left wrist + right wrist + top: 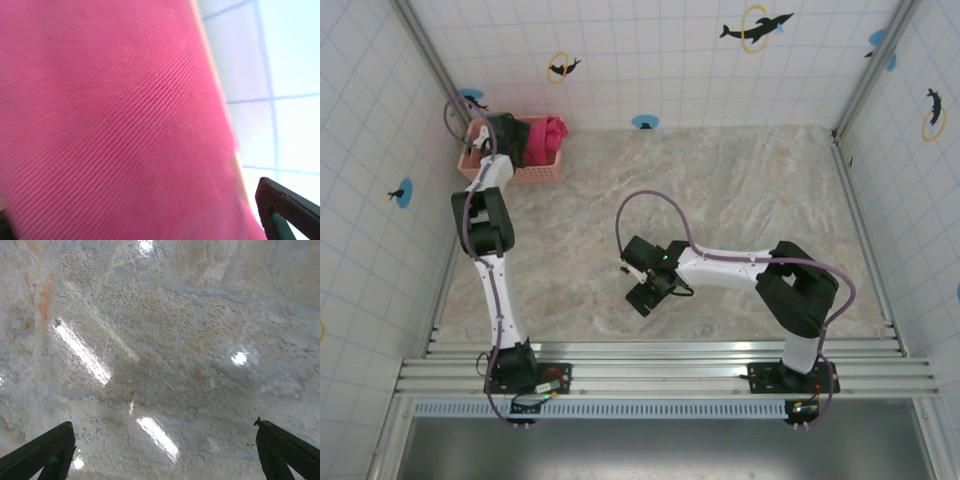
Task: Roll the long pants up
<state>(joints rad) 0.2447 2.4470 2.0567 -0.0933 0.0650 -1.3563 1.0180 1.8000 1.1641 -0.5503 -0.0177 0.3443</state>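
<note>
**Long pants bundled in the corner basket**

The magenta long pants (551,135) lie bunched in the salmon slotted basket (542,172) at the table's (740,200) far-left corner. The left hand (510,138) hangs over them, fingers spread. The right hand (642,297) hovers mid-table, released, empty.
</note>
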